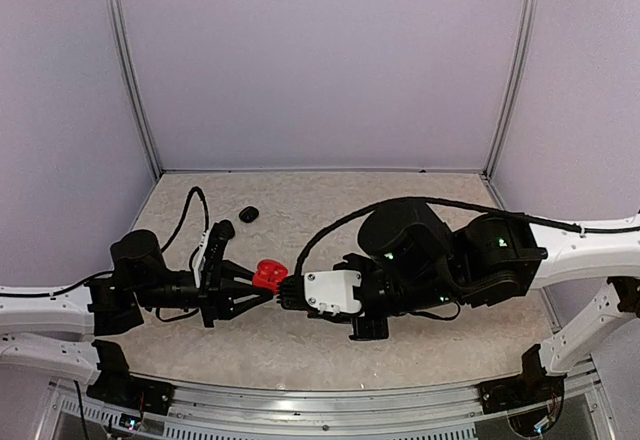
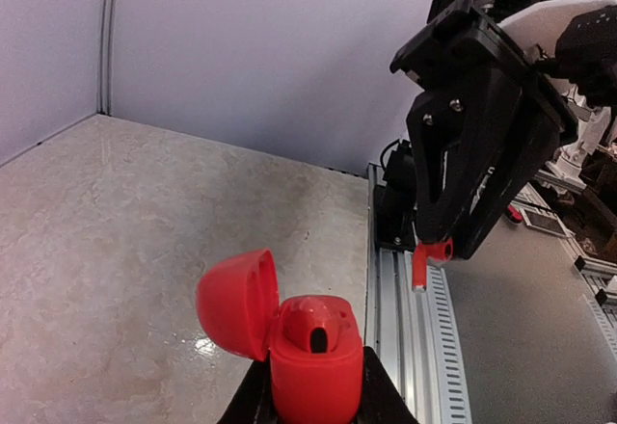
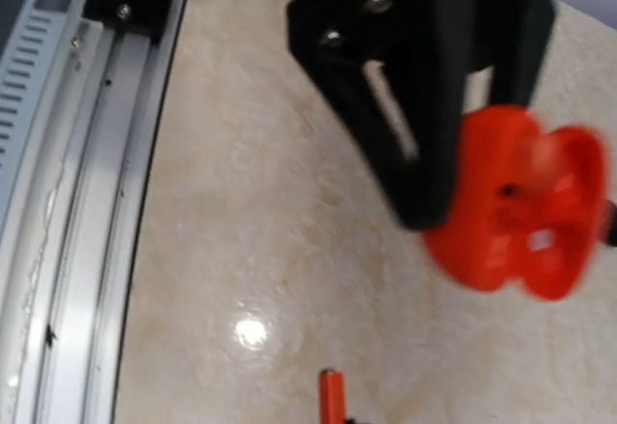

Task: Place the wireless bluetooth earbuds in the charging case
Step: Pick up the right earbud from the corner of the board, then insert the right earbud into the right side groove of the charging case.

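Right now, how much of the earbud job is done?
Done: the red case is held with its lid open, the left gripper having its jaws shut on it. In hand: the right gripper pinches a red earbud in its jaws close to the case, not in it yet. Left: seating that earbud in the case. Whether another earbud already sits inside is unclear.

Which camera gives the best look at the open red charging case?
The left wrist view: the red charging case is sharp, lid flipped open, a dark slot visible inside, held by the left gripper. The right wrist view shows it blurred, partly behind that gripper. The top view shows only a small red spot.
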`<state>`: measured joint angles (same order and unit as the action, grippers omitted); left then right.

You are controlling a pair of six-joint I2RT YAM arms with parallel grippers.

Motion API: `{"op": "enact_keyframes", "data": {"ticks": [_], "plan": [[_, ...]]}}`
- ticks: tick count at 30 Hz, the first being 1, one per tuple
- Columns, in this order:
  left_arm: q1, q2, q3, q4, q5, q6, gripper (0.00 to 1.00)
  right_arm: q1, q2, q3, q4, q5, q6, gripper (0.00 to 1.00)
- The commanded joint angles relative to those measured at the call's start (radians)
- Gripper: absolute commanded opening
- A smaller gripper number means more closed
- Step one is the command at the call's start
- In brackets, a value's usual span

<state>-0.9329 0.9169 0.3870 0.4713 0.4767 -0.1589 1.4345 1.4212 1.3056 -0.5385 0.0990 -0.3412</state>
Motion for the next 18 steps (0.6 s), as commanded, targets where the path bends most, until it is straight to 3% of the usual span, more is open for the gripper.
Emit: {"op": "enact_keyframes", "data": {"ticks": [1,18], "plan": [[-0.001,0.02,0.051,-0.104,0.137,0.0,0.0,0.042,-0.001,0.075,-0.128,0.099,-0.069,0.08],[-0.003,0.157,0.145,-0.18,0.383,-0.023,0.0,0.066,0.033,0.115,-0.128,0.179,-0.256,0.07]]}}
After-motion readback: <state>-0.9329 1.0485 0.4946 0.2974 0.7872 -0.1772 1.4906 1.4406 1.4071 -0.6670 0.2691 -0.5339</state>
